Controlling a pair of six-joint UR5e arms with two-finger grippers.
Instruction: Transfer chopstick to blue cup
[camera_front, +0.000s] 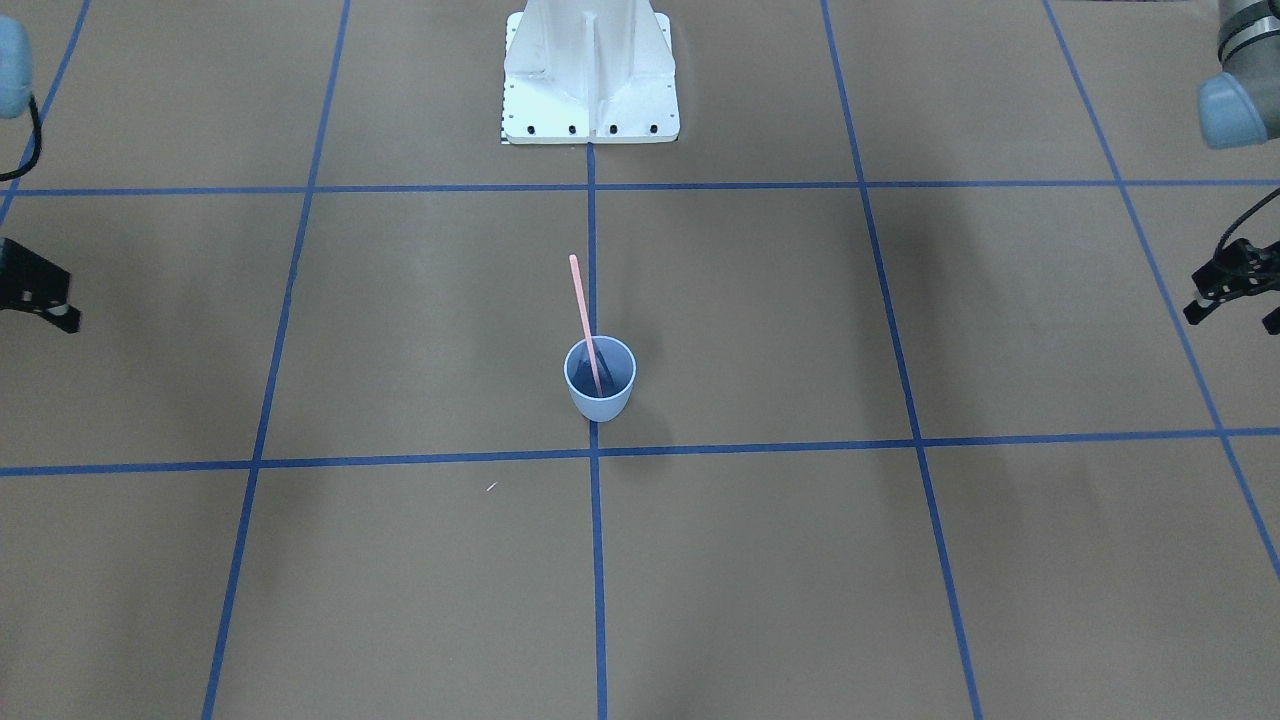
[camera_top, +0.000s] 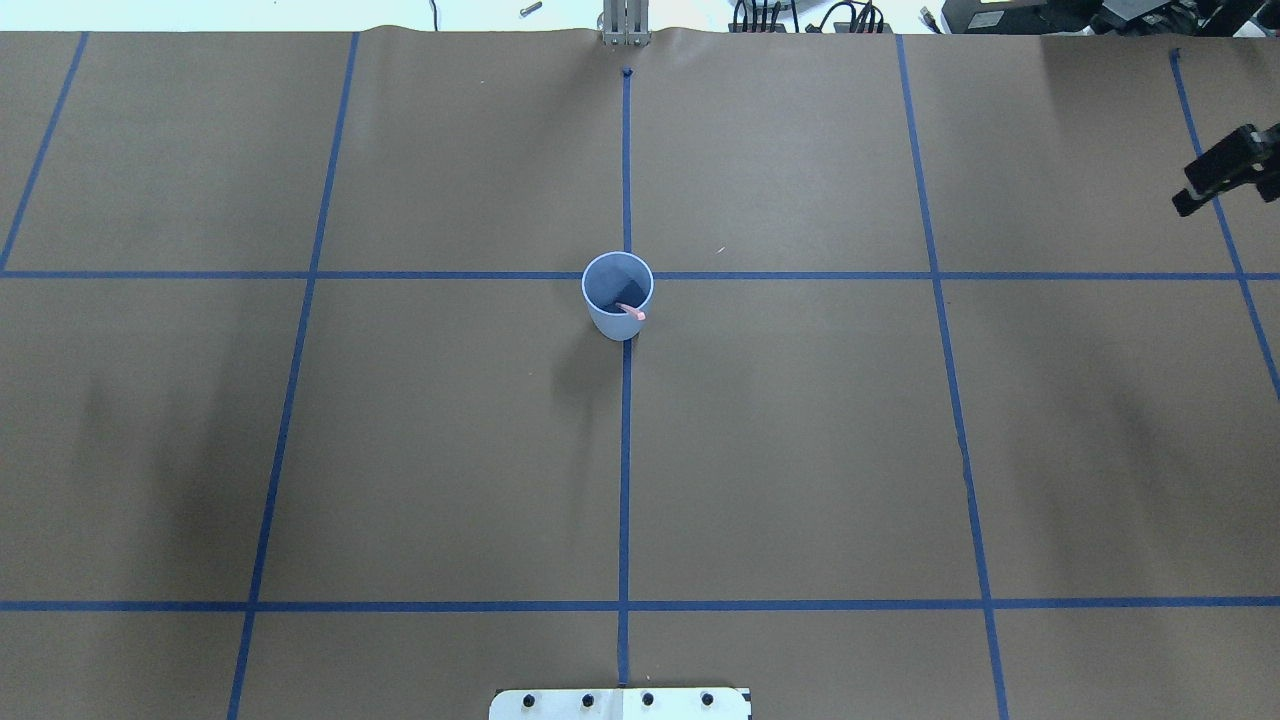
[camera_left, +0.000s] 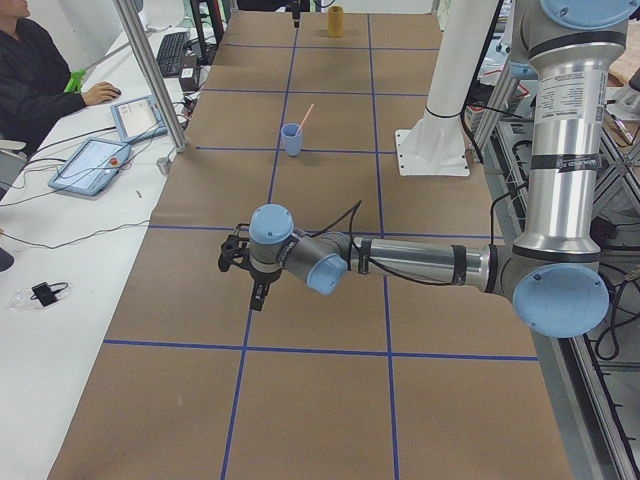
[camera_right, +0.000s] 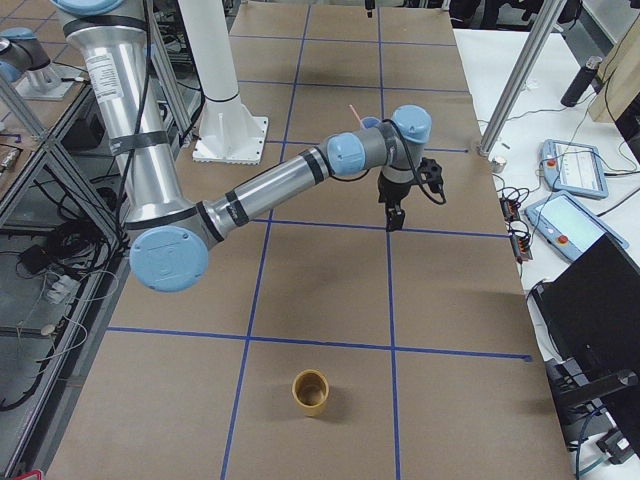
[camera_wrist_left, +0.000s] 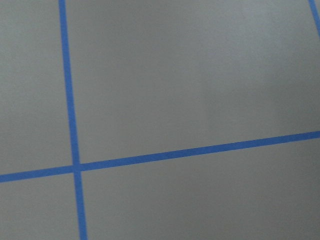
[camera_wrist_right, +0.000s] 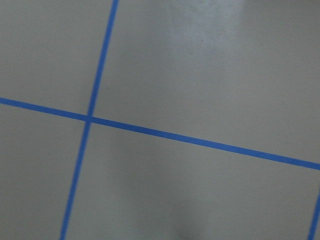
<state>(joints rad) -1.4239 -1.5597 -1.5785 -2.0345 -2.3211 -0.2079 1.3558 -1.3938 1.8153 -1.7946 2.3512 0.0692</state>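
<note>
Pink chopstick (camera_front: 583, 310) leans inside cup (camera_front: 600, 395); transfer judged complete. Left gripper (camera_front: 1232, 295) and right gripper (camera_top: 1195, 198) hold nothing; both jaws open. No further move needed.

Matt brown paper covers the bench (camera_front: 900, 580), gridded with blue tape (camera_front: 700, 186). The blue cup (camera_front: 600, 403) is smooth plastic, the robot base (camera_front: 590, 70) glossy white metal.

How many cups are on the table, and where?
2. The blue cup stands at the middle of the table, the chopstick leaning inside it. A yellow cup stands near the table's end on the robot's right, seen only in side views.
</note>
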